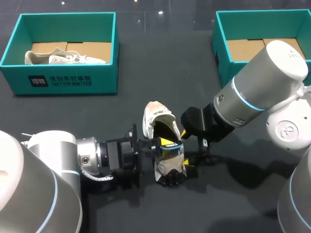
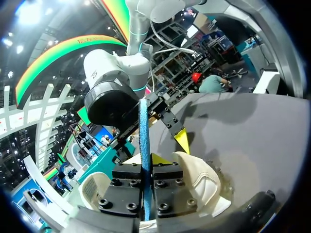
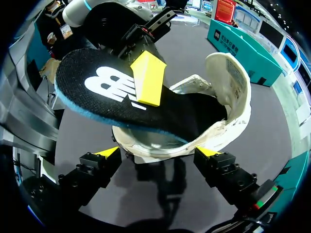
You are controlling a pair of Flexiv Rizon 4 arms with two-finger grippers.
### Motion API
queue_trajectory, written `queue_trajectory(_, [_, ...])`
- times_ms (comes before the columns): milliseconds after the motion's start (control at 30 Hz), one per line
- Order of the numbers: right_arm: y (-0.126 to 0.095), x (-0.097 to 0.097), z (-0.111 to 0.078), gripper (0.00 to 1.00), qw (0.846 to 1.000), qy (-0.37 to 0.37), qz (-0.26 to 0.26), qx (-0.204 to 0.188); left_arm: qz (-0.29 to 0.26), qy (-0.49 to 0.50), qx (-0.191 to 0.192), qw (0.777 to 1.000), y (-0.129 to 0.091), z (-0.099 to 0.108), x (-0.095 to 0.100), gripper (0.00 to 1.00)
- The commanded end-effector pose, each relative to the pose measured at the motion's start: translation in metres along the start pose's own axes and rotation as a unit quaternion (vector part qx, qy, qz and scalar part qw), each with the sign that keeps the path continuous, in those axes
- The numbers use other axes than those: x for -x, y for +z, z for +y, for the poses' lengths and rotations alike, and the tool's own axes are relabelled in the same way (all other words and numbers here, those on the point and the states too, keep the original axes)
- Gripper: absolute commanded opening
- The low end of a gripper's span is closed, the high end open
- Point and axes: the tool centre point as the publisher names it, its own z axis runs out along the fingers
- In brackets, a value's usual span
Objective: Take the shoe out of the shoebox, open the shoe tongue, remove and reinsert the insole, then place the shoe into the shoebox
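Grips the black insole [image 3: 97,104] in the left jaws, clenched on its blue edge, one end down in the mouth of the cream shoe [image 1: 154,116]. Has that shoe out on the dark surface [image 1: 160,63], well apart from the teal shoebox [image 1: 63,85] at the left (another shoe [image 1: 73,58] inside). Holds the right jaws at the shoe's side, wide open.

The shoe [image 1: 156,119] sits mid-table, hemmed in on both flanks. The left gripper [image 1: 165,142] comes in from the left, clamped on the insole [image 1: 171,144] over the shoe's opening, and the right gripper [image 1: 185,149] is close on the right. The table [image 1: 165,58] is open beyond the shoe, between the far-left shoebox [image 1: 58,81] and the far-right shoebox [image 1: 219,56], and also at near middle.
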Motion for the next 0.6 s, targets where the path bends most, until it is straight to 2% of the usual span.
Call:
queue_trajectory(33, [0.001,-0.001,0.0,1.0,1.0,0.0,-0.001,0.0,0.007,0.006,-0.003,1.0,0.004,0.008,-0.001,0.0])
queue_trajectory(267, [0.001,-0.001,0.0,1.0,1.0,0.0,-0.001,0.0,0.011,0.01,0.004,1.0,0.009,0.029,-0.001,0.0])
queue_trajectory(600, [0.001,-0.001,0.0,1.0,1.0,0.0,-0.001,0.0,0.014,0.022,0.046,0.999,0.013,0.053,0.002,0.0])
